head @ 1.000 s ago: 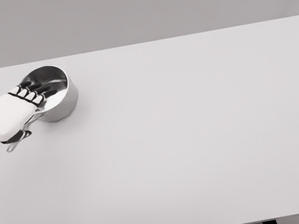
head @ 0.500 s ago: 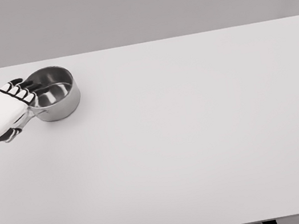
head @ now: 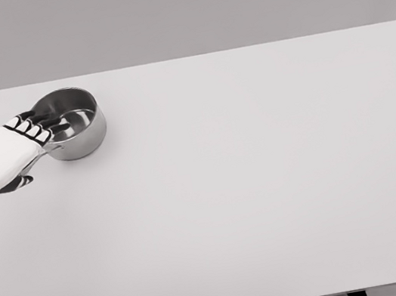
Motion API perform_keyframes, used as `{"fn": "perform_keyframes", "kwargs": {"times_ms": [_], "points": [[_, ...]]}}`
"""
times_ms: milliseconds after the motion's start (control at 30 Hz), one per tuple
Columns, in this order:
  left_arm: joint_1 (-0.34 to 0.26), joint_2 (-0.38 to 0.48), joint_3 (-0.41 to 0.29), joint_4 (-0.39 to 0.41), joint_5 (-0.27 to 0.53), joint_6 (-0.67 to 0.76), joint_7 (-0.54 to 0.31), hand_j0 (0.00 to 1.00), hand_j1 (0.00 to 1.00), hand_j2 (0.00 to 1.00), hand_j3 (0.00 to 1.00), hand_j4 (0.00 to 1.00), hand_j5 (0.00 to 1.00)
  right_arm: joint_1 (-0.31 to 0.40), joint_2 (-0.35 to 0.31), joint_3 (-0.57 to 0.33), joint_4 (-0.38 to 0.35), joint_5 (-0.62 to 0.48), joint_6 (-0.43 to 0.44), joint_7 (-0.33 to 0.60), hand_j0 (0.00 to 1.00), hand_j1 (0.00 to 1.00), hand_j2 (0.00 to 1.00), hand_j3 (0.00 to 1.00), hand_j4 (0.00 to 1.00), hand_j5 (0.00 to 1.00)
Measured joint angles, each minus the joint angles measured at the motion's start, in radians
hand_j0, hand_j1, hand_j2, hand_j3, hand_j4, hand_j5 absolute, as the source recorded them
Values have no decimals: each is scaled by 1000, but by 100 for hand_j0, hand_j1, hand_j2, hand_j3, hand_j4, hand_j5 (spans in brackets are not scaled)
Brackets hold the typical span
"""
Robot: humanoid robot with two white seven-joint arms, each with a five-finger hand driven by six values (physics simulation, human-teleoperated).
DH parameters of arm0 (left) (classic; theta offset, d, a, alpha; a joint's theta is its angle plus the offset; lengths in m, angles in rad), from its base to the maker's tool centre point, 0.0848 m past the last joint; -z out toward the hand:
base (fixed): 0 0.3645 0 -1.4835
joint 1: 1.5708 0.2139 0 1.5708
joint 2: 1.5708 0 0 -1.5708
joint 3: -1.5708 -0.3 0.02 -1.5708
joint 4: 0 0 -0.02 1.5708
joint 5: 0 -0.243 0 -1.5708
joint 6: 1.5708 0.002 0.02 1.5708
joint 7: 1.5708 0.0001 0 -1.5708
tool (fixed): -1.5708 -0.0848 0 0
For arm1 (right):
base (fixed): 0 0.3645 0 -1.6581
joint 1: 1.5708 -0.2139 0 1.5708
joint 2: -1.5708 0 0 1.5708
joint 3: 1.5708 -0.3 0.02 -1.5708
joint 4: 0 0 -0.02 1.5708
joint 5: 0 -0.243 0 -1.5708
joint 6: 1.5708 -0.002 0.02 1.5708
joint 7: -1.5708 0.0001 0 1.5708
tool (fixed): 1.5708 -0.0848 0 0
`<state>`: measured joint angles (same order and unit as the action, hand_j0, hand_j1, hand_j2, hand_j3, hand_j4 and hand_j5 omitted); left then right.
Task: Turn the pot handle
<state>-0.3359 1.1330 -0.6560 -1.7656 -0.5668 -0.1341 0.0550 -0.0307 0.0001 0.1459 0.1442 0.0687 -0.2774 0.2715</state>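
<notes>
Pale grey wall at the back, and in front of it one wide white table (head: 265, 182) taking up nearly the whole head view, its dark legs just peeking out under the near edge. All the action sits in the far left corner of that table. That's where we find the pot (head: 76, 131), a small shiny steel saucepan, upright, mouth open to the camera, its inside reflecting light and dark bands. It stands near the table's far edge and close to its left edge, well apart from the broad bare stretch to the right.

Coming in from the left of the picture is the white left arm, and the left hand (head: 11, 154) is right up against the pot's left side. The back of the hand faces up; the dark-jointed fingers (head: 32, 129) reach over the rim on the pot's left and lie partly above its opening, side by side and bent at the knuckles. Below the hand, the dark thumb shows curled underneath, and a short bit of metal pokes out between hand and pot wall, the pot handle (head: 51, 149), mostly hidden under the palm. The hand looks open over that handle, fingers reaching over the pot's rim and not wrapped round the handle, though most of the handle is covered by the hand.
</notes>
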Motion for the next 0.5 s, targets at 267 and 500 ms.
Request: {"fn": "perform_keyframes", "kwargs": {"times_ms": [267,500], "points": [[78,-7,61,0,-27,1,1,100,100,100,100,100,100,0,0,0,0,0,0,0,100,100,100,100,100,100],[80,-10,103,0,-40,1,1,100,100,100,100,100,100,0,0,0,0,0,0,0,100,100,100,100,100,100]]}}
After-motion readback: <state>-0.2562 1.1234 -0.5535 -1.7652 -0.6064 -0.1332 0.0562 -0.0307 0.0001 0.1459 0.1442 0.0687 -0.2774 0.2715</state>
